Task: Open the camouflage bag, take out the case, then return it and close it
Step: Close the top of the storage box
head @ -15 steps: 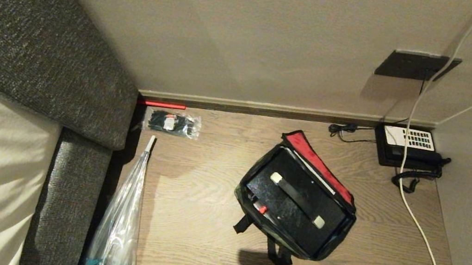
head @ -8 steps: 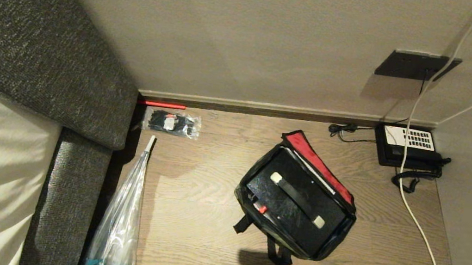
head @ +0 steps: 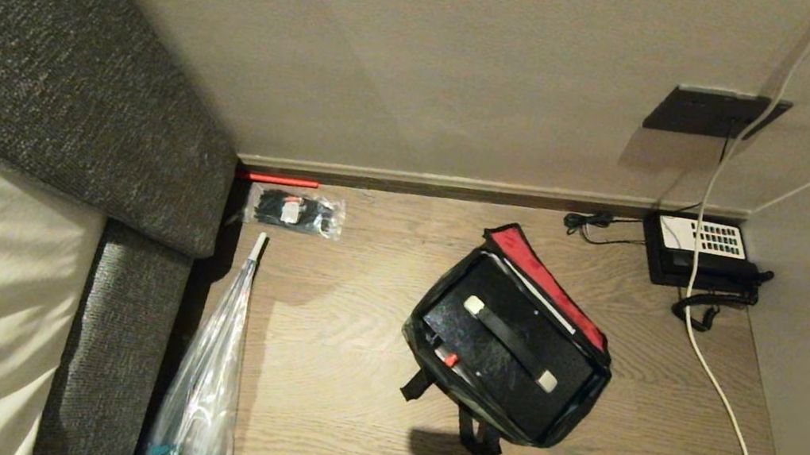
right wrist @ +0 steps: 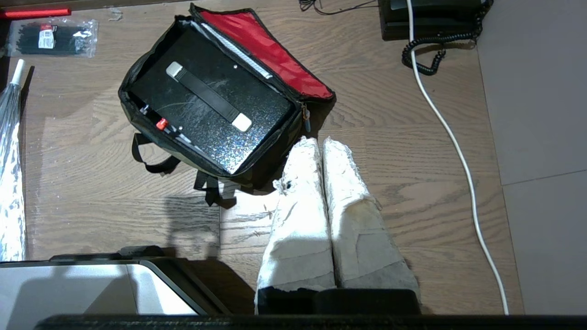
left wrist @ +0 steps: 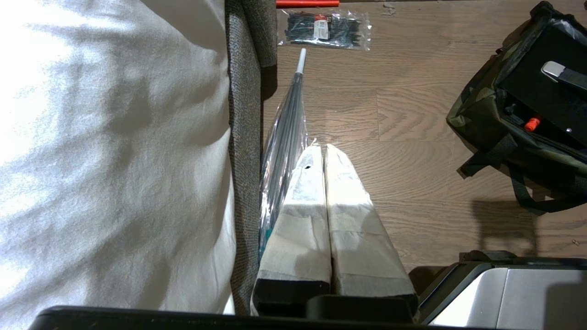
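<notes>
The camouflage bag (head: 422, 340) lies open on the wooden floor, its red-lined lid (head: 549, 281) folded back toward the wall. Inside lies the black case (head: 489, 364), flat, with a strap handle and a small red spot near one corner. The left wrist view shows the bag's camouflage side (left wrist: 477, 114) and part of the case (left wrist: 532, 87). My left gripper (left wrist: 324, 149) is shut and empty, hanging over bare floor well away from the bag. My right gripper (right wrist: 321, 141) is shut and empty, just off a corner of the bag (right wrist: 257, 172); the case (right wrist: 257, 105) lies beyond it. Neither arm shows in the head view.
A black telephone (head: 698, 251) sits in the far right corner, and a white cable (head: 717, 395) trails across the floor. A folded clear umbrella and a packet of black ties (head: 295, 211) lie beside the grey upholstered bed frame (head: 72, 89). My base (right wrist: 69, 284) is near.
</notes>
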Robot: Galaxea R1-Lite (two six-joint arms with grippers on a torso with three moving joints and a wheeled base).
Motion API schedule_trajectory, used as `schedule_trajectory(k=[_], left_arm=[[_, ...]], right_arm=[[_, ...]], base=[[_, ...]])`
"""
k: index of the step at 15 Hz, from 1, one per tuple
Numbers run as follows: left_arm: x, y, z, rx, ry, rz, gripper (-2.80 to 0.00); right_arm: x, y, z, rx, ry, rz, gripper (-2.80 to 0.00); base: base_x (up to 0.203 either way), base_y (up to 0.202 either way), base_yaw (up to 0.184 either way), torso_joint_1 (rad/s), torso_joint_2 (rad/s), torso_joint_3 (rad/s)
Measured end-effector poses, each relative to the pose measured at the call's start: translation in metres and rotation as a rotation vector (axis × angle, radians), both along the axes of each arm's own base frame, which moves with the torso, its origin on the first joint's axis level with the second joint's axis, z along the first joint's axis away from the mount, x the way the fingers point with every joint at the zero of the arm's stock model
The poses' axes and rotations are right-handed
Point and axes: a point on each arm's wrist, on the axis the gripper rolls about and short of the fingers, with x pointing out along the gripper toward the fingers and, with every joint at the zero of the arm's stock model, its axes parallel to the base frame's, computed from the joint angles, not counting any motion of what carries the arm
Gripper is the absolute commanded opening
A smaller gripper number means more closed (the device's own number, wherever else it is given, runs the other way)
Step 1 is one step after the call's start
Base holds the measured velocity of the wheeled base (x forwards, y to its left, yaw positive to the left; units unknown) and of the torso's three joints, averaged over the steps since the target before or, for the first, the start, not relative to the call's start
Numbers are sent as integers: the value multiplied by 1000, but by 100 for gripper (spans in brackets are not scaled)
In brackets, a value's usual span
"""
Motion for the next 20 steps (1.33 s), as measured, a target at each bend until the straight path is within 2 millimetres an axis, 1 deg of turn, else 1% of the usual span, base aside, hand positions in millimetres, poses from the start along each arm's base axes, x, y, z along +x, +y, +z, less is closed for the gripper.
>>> schedule_trajectory(k=[12,15,20], left_arm=[[0,0,0,0,0,0,-280],[0,0,0,0,0,1,-280],[0,0,0,1,0,0,-280]], right_arm=[[0,0,0,0,2,0,-280],[0,0,0,-40,4,1,-280],[0,0,0,-35,5,2,-280]], base=[[0,0,0,0,0,0],[0,0,0,0,0,0],[0,0,0,0,0,0]])
